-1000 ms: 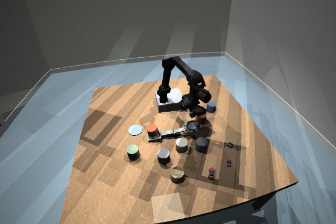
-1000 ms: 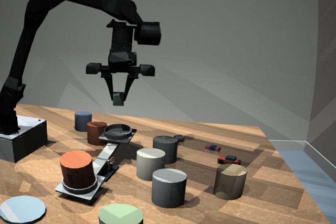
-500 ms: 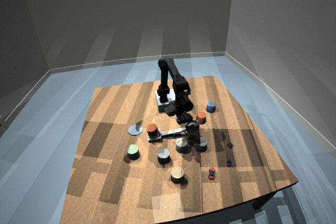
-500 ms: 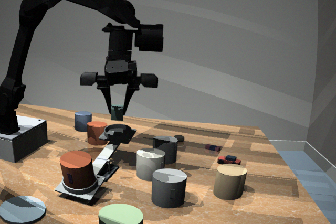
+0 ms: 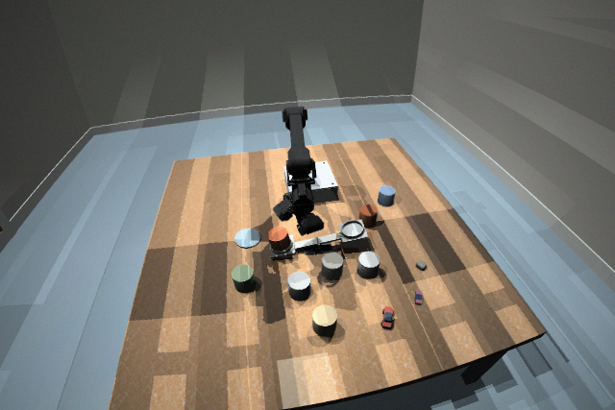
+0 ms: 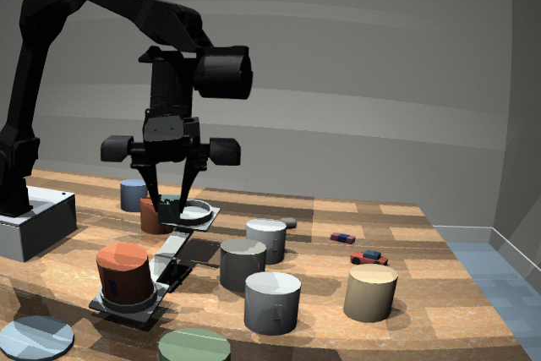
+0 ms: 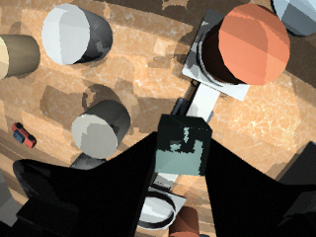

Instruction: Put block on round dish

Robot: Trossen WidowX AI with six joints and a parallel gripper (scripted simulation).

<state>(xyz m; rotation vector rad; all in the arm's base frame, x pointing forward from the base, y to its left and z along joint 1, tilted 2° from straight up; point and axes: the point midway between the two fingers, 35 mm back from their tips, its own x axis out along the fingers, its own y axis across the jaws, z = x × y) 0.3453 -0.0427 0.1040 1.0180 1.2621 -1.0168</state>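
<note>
My gripper (image 6: 169, 211) (image 7: 180, 139) is shut on the dark green block (image 6: 168, 204) (image 7: 182, 160), held in the air over the balance (image 5: 325, 240) (image 6: 168, 255) (image 7: 203, 105). In the top view the fingertips and block are hidden behind the arm. One orange-red cup (image 5: 279, 238) (image 6: 123, 274) (image 7: 254, 44) stands on the balance's near-dish end. The other pan (image 5: 353, 229) (image 6: 196, 212) (image 7: 155, 209) is empty. The other orange-red cup (image 5: 368, 215) (image 6: 148, 217) (image 7: 184, 222) stands on the table beside that pan. The round pale blue dish (image 5: 247, 237) (image 6: 36, 337) (image 7: 298, 15) is bare.
Green (image 5: 243, 277) (image 6: 194, 346), tan (image 5: 324, 320) (image 6: 370, 293) and blue (image 5: 386, 195) (image 6: 133, 195) cylinders stand around the balance. Three grey ones (image 5: 299, 285) (image 5: 332, 265) (image 5: 368, 264) stand in front of it. A red toy car (image 5: 387, 317) (image 6: 368, 257) lies farther off.
</note>
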